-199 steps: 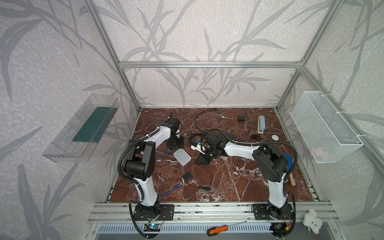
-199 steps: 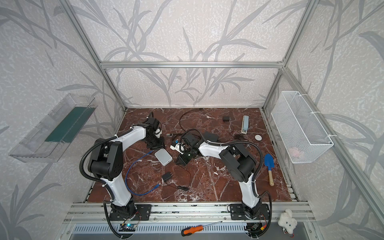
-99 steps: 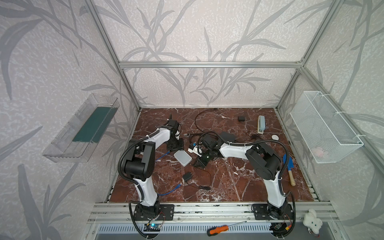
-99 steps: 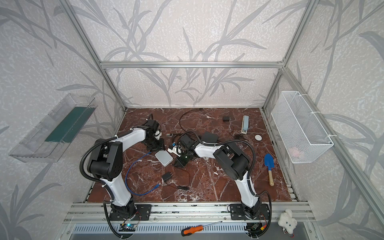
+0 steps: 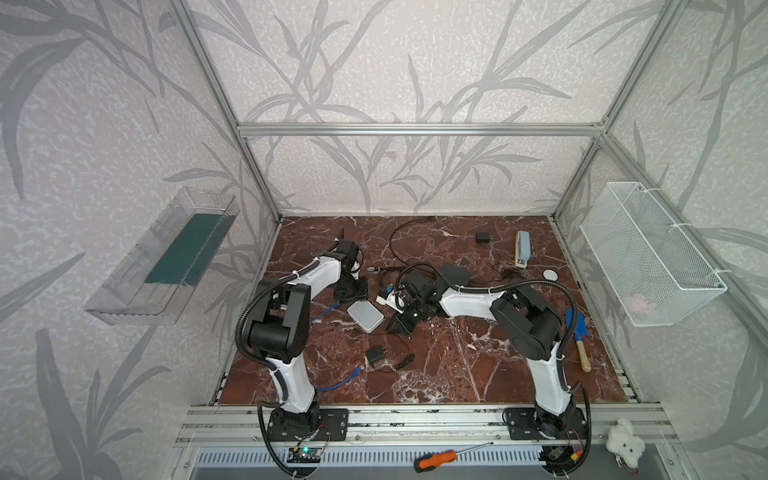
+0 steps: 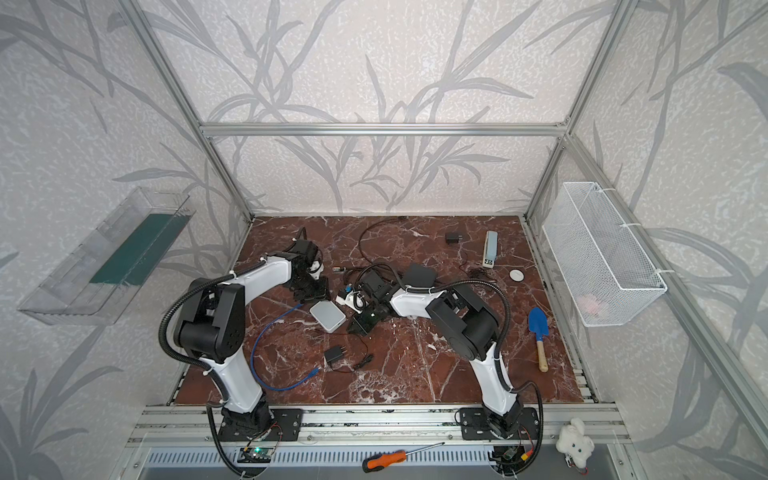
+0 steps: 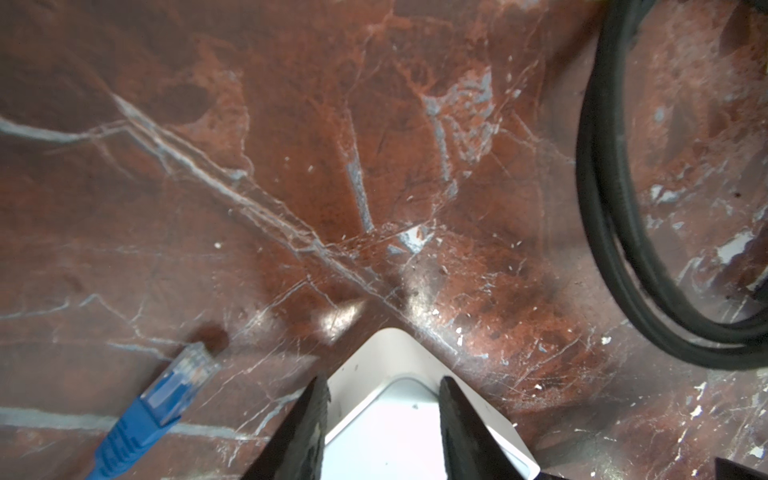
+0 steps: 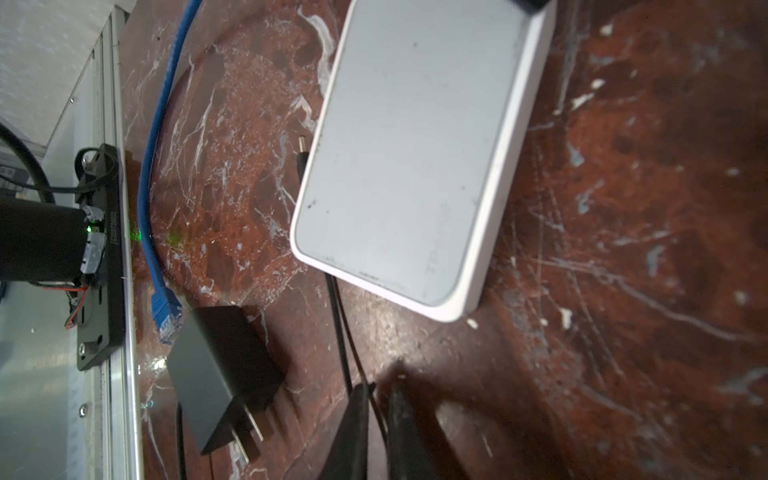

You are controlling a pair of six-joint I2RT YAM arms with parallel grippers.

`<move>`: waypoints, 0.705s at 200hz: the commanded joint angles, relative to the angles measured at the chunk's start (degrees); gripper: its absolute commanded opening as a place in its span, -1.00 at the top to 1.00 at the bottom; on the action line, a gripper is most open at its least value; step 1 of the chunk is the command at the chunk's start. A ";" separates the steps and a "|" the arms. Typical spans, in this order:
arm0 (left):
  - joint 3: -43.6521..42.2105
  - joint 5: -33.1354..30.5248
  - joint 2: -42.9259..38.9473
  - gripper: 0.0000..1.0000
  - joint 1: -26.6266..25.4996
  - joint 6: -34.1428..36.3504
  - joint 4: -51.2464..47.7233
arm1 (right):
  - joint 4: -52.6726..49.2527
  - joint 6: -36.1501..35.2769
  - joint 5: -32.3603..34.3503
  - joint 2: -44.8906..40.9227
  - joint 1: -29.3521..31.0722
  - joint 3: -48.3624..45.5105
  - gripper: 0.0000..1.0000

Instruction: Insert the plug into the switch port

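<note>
With 12 o'clock at the back wall, the white switch box (image 5: 365, 316) lies flat on the red marble table (image 5: 457, 365), a little toward 9 o'clock from its middle. The left gripper (image 7: 384, 380) is at the box's 12 o'clock corner. Its fingers (image 7: 307, 428) are partly spread, one on each side of that corner and meeting its two edges, so the box is clamped there. The right gripper (image 8: 379, 390) sits low at the box's 4 o'clock end. Its fingers stand only a crack apart with the thin black cord (image 8: 340, 332) running into the gap, and I cannot tell whether they pinch it. Farther along, that cord passes out of sight at the near end of the box. The plug (image 8: 301, 151) lies on the marble against the box's 7 o'clock long edge. Its bare metal tip points along the edge, not into a socket, and part of its black body is hidden by the box. The switch port faces away from every view, so I can't say where on the rim it sits. At 6 o'clock from the box, apart from it, lies the black adapter block (image 8: 224, 374), prongs out, with the clear-tipped end of the blue cable (image 8: 168, 316) just beside it. A thick black cable (image 7: 615, 249) loops on the table near the left gripper.
</note>
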 commanded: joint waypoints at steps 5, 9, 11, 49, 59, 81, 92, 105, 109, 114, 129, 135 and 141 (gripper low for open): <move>0.71 -1.84 -2.93 0.09 0.28 -1.86 -2.55 | -0.41 -4.45 2.67 -5.88 0.54 -2.07 0.54; 1.12 -1.66 -3.22 0.09 0.35 -2.28 -2.56 | -1.12 -5.24 3.24 -6.24 0.64 -1.98 0.50; 1.31 -1.51 -3.41 0.09 0.36 -2.47 -2.61 | -1.58 -5.65 3.44 -6.35 0.59 -1.69 0.50; 6.49 -2.76 -5.95 0.07 1.09 -4.92 -5.09 | -10.73 -13.44 7.72 -5.51 2.59 3.32 0.28; 7.39 -3.75 -6.32 0.07 1.49 -5.16 -5.85 | -13.31 -14.27 8.38 -4.84 3.06 4.38 0.24; 7.43 -6.19 -7.47 0.07 2.28 -5.65 -6.55 | -14.83 -13.95 11.56 -4.56 3.80 3.43 0.16; 6.57 -6.42 -8.26 0.07 2.78 -6.11 -6.28 | -14.28 -13.67 13.62 -4.87 4.06 1.93 0.10; 5.07 -6.04 -9.22 0.06 3.21 -6.53 -5.47 | -14.00 -13.83 16.05 -4.92 4.33 0.68 0.07; 4.73 -5.86 -9.51 0.06 3.33 -6.67 -5.19 | -14.07 -14.00 16.69 -4.82 4.42 0.53 0.06; 4.29 -5.69 -9.80 0.06 3.35 -6.77 -4.91 | -14.00 -14.17 17.60 -4.64 4.56 0.38 0.06; 3.28 -5.20 -10.29 0.06 3.45 -6.86 -4.26 | -14.17 -14.82 20.32 -3.75 4.89 0.46 0.06; 3.10 -4.97 -10.22 0.06 3.45 -6.83 -4.15 | -14.28 -15.36 21.00 -3.33 5.14 0.63 0.08; 3.01 -4.90 -10.19 0.06 3.44 -6.74 -4.13 | -14.49 -15.89 21.74 -2.89 5.40 0.93 0.12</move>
